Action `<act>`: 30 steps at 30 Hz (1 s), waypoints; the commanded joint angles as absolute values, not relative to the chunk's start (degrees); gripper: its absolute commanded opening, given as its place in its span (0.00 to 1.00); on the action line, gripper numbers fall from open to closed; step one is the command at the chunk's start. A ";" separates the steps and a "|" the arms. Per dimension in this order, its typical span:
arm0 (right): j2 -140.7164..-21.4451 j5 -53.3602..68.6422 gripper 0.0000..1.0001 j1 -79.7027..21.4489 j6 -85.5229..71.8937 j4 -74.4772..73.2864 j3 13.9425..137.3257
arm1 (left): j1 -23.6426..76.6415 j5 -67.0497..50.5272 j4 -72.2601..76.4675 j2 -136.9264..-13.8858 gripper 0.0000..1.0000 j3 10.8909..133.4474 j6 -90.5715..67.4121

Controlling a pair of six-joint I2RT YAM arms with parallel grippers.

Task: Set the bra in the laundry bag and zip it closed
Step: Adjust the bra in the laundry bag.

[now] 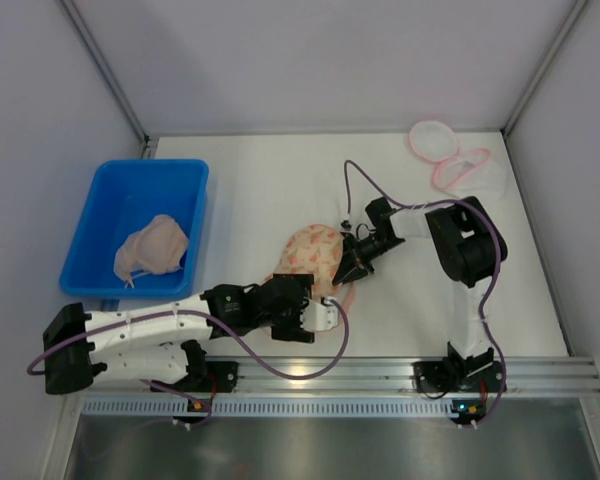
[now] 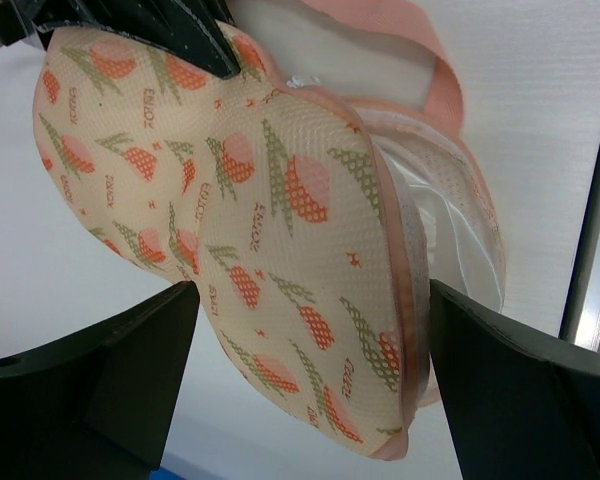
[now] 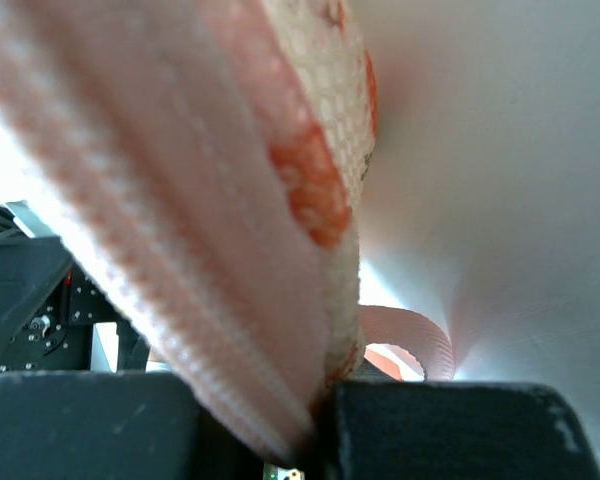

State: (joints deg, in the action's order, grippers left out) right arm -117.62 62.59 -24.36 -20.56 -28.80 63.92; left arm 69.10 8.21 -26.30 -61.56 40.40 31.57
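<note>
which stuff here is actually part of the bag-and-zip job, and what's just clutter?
In the job:
- printed laundry bag, pinched by the right hand
- beige garment in the bin, likely the bra
- left hand, open either side of the bag

Lying about:
- blue bin
- white-and-pink mesh pieces, far right corner

- Laundry bag (image 1: 315,255) lies in the middle, between the grippers.
- Left gripper (image 1: 310,300) is just before it, right gripper (image 1: 345,265) at its right edge.
- Bin (image 1: 145,192) at left, bra (image 1: 152,247) inside.
- Spare bags (image 1: 450,160) in the far right corner.
</note>
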 commanded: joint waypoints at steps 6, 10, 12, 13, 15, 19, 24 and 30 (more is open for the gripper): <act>-117.95 63.11 0.00 -25.40 -19.16 -29.71 66.00 | 69.61 5.28 -28.21 -52.65 0.98 41.92 30.50; -118.12 63.11 0.00 -25.49 -19.25 -29.79 66.01 | 72.33 5.11 -28.39 -56.32 0.98 42.71 29.71; -118.04 63.11 0.00 -25.49 -19.25 -29.79 66.01 | 73.03 3.79 -28.21 -57.91 0.98 43.41 28.66; -117.95 63.11 0.00 -25.49 -19.16 -29.71 66.01 | 73.30 2.65 -28.21 -59.83 0.98 43.94 28.30; -117.95 63.11 0.00 -25.40 -19.16 -29.71 65.83 | 74.09 2.29 -28.04 -62.13 0.98 45.79 27.08; -118.30 63.37 0.00 -25.49 -19.34 -29.71 66.09 | 75.76 6.84 -25.23 -68.80 0.98 46.67 26.10; -118.30 63.90 0.00 -25.49 -19.34 -29.79 65.83 | 76.90 19.20 -19.17 -74.61 0.98 43.43 27.51; -118.65 64.16 0.00 -25.49 -19.07 -29.71 65.48 | 76.99 32.34 -9.15 -79.28 0.98 39.29 34.35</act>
